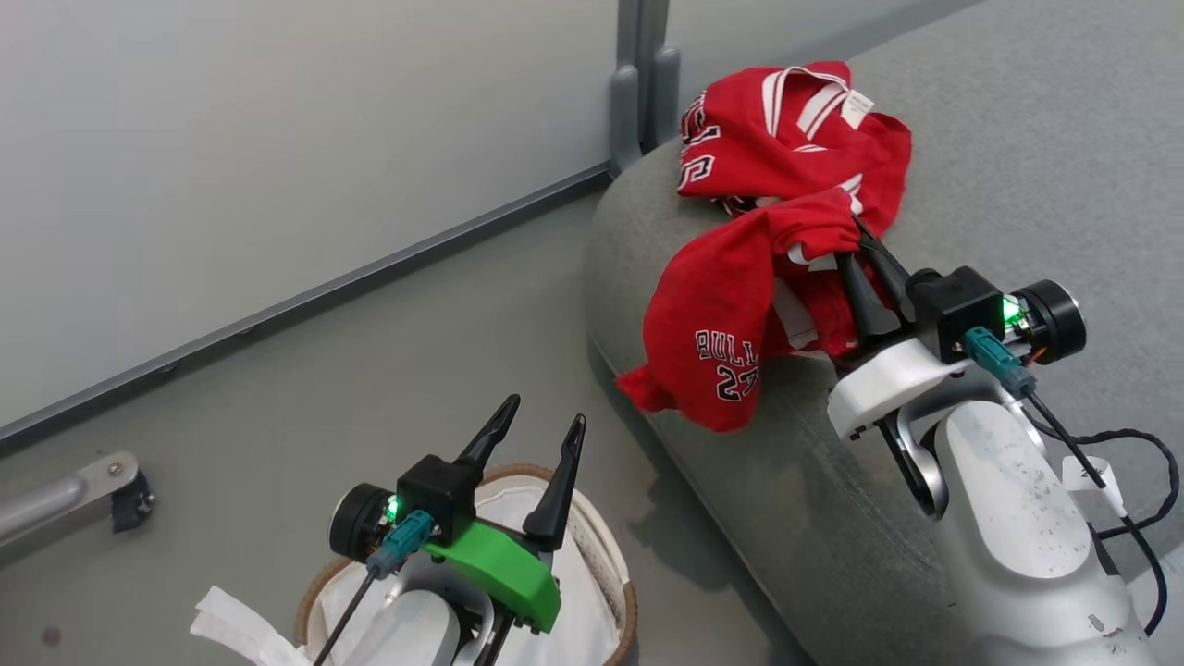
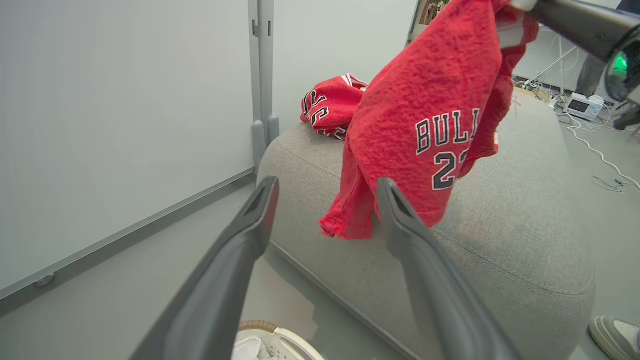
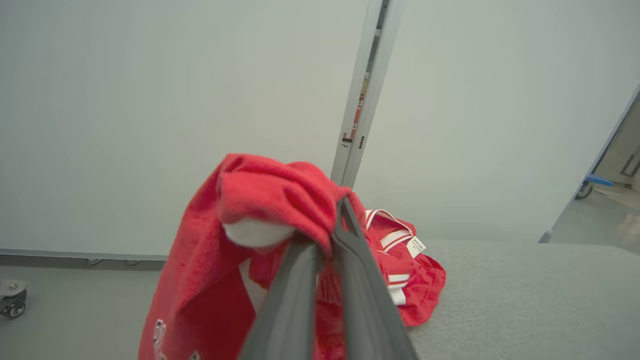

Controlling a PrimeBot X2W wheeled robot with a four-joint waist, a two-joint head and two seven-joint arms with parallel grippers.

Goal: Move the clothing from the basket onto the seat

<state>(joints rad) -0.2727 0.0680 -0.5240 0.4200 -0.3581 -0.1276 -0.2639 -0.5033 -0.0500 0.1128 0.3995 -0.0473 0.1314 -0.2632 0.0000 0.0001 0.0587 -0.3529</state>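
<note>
My right gripper [image 1: 856, 242] is shut on a red jersey [image 1: 731, 314] lettered "BULLS 23", holding it up over the grey seat [image 1: 1017, 139] near its back-left corner. The jersey [image 2: 430, 120] hangs from the fingers [image 3: 300, 280], its hem near the seat edge. A second red jersey [image 1: 786, 129] lies crumpled on the seat behind it. My left gripper [image 1: 535, 427] stands open above the white basket [image 1: 624, 592] at the lower left, nothing between its fingers [image 2: 245, 235]. Inside the basket I see white liner [image 1: 518, 499].
A pale wall panel with a grey post [image 1: 638, 83] stands behind the seat. A caster foot [image 1: 120, 490] sits on the grey floor at left. A shoe [image 2: 615, 335] shows by the seat's right end. Cables and equipment [image 2: 582, 105] lie beyond.
</note>
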